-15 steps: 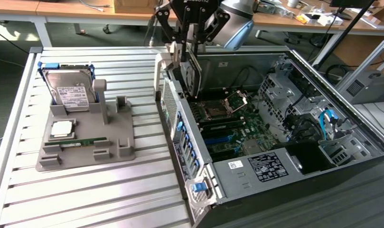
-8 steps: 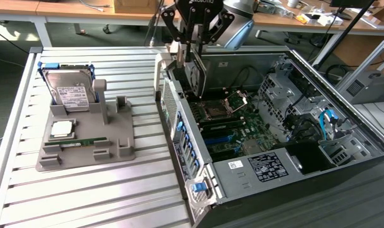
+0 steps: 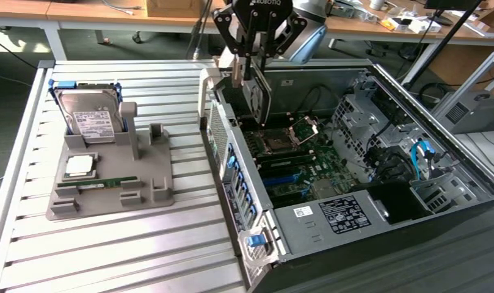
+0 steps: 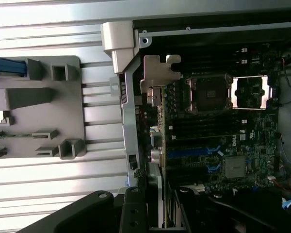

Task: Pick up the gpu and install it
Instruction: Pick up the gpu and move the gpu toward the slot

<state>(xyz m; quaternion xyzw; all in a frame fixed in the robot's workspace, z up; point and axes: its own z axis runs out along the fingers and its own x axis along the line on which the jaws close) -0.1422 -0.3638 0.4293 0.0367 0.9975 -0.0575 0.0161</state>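
Robotics lab: cluttered workbenches (image 3: 83, 13), opened computer case (image 3: 234, 177).

Soft, even overhead light washes the ribbed tabletop (image 3: 108, 244), with pale sheen along its slats. Inside the computer case (image 3: 217, 134), deep shadow. On the wrist view the slats glare near-white, the motherboard (image 4: 218, 136) dim, the socket frame (image 4: 252, 92) flaring bright.
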